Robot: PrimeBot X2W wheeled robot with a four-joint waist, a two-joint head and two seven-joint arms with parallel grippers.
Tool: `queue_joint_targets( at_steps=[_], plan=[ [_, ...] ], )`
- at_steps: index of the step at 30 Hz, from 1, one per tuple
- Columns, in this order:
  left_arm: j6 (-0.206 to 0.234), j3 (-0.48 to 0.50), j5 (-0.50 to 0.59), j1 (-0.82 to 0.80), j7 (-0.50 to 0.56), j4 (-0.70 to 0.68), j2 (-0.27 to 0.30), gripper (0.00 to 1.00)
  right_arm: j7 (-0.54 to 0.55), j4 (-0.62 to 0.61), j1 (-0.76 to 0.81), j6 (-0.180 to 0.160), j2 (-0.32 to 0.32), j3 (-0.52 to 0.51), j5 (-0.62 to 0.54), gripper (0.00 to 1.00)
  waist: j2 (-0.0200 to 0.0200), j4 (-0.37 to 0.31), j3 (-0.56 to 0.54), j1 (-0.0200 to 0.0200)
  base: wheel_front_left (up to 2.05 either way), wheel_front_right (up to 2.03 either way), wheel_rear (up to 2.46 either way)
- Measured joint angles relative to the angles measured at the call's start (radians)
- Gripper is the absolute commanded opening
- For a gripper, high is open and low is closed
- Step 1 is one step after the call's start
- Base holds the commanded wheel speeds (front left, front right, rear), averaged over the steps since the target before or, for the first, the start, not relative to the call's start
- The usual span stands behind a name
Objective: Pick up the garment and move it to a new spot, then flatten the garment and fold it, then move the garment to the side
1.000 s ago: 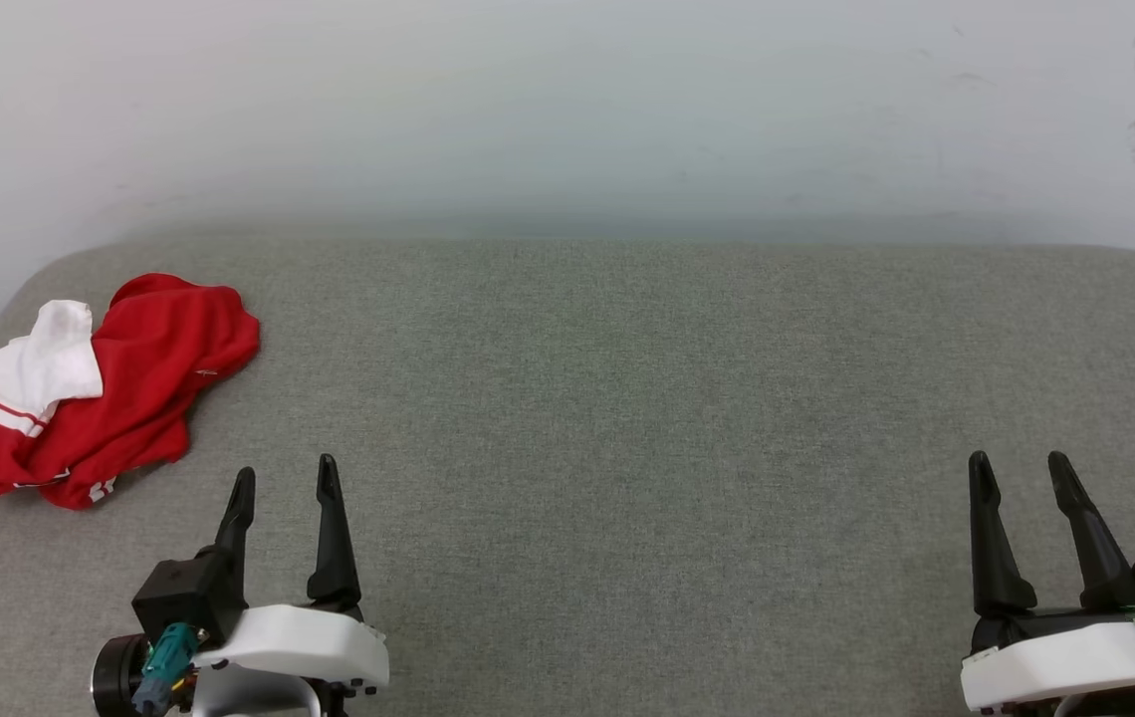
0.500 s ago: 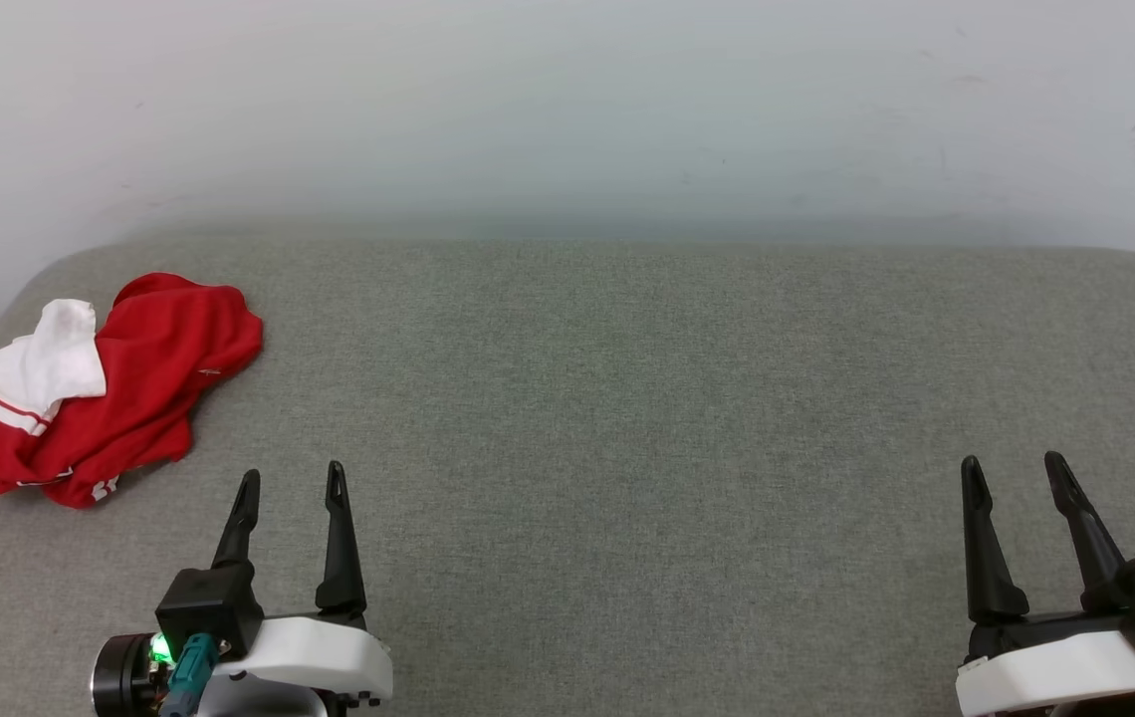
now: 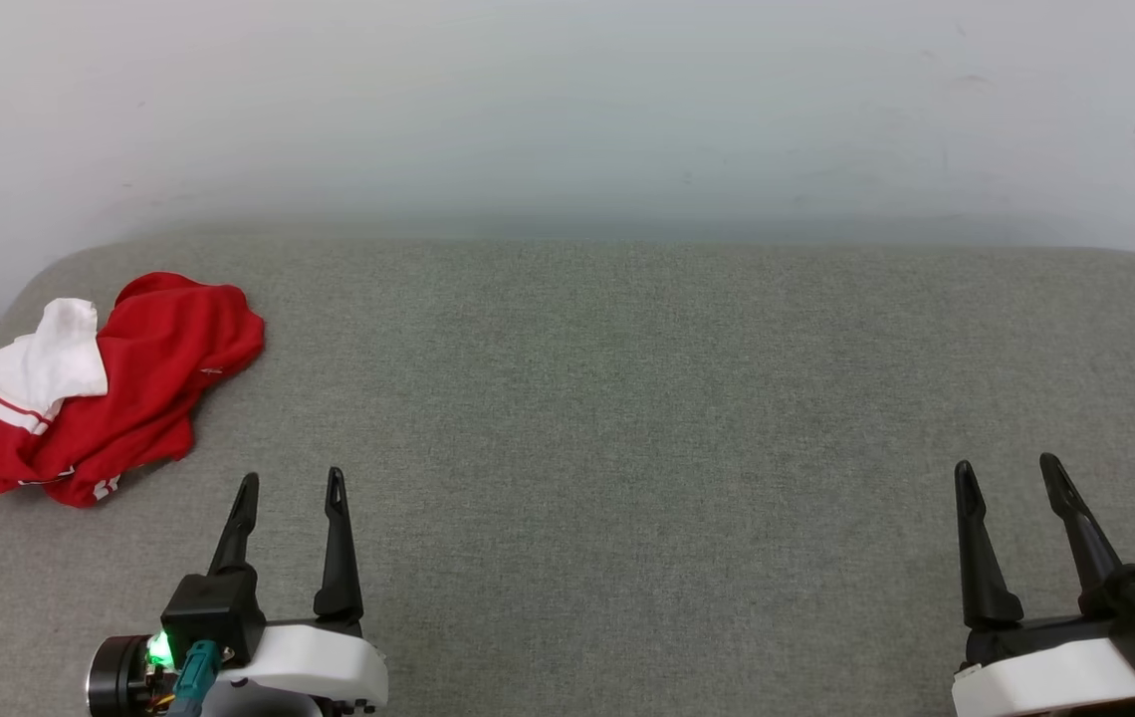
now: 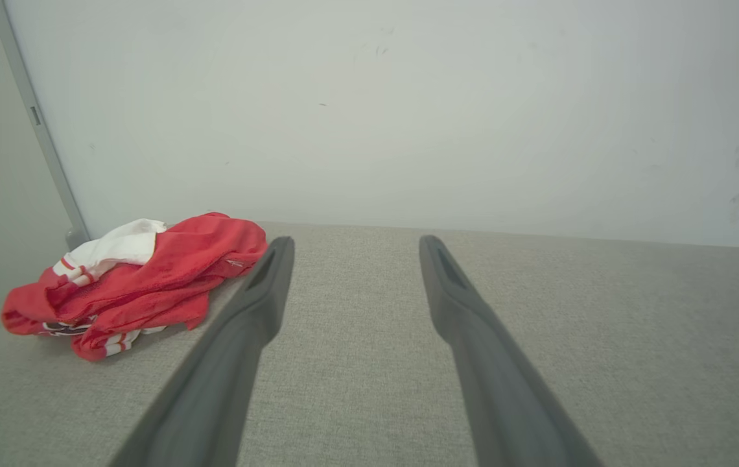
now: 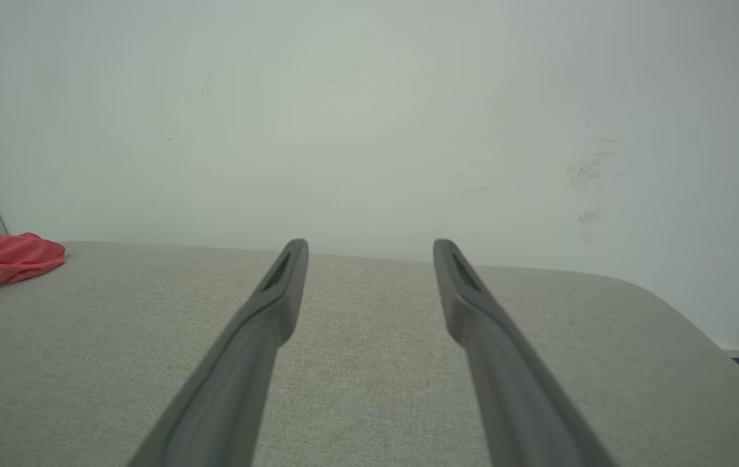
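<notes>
At the middle left of the head view, the garment (image 3: 129, 388) lies in a crumpled heap on the grey surface (image 3: 627, 398), close to its rounded left corner. It is red. A white sleeve (image 3: 40, 363) is bunched on its left side, and a bit of red-and-white striped trim (image 3: 102, 488) shows at its lower edge. The heap is longer than it is wide. Its long way slants from the lower left up to the upper right of the frame. It is too bunched up to tell which way the neck or the bottom edge points. To the right of it and lower down, at the bottom left of the frame, is the left hand (image 3: 291, 485). Its two dark fingers (image 3: 337, 548) are spread apart and point up the frame, and they hold nothing. This hand is near the garment but not touching it. In the left wrist view the garment (image 4: 149, 279) sits at the middle left, beside the tip of the left finger. The middle of the surface is plain grey cloth, with a pale wall (image 3: 567, 100) behind it across the top. At the bottom right is the right hand (image 3: 1006, 470), also spread wide and holding nothing, well apart from the garment. In the right wrist view a red edge of the garment (image 5: 3, 259) peeks in at the far left.
</notes>
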Motion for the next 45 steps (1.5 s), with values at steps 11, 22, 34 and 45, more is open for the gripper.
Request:
queue_joint_targets(
  at_steps=[11,22,34,45],
  plan=[
    [-0.008,0.002,-0.040,0.000,-0.001,0.018,-0.001,1.00,-0.001,0.017,0.000,0.000,0.000,-0.002,0.036,1.00,0.0000,-0.002,-0.001,0.0000,0.00,0.00,0.00],
    [-0.017,0.001,-0.063,0.000,-0.001,0.039,-0.001,1.00,-0.001,0.028,0.001,0.000,0.000,-0.002,0.060,1.00,0.0000,0.000,-0.002,0.0000,0.00,0.00,0.00],
    [-0.017,0.000,-0.063,0.000,-0.001,0.041,-0.001,1.00,-0.001,0.029,0.009,0.000,0.000,0.001,0.066,1.00,0.0000,0.018,-0.003,0.0000,0.00,0.00,0.00],
    [-0.013,0.008,-0.057,-0.002,-0.001,0.036,-0.001,1.00,-0.001,0.019,0.012,0.000,0.000,0.010,0.061,1.00,0.0000,0.089,0.004,0.0000,0.00,0.00,0.00]
  ],
)
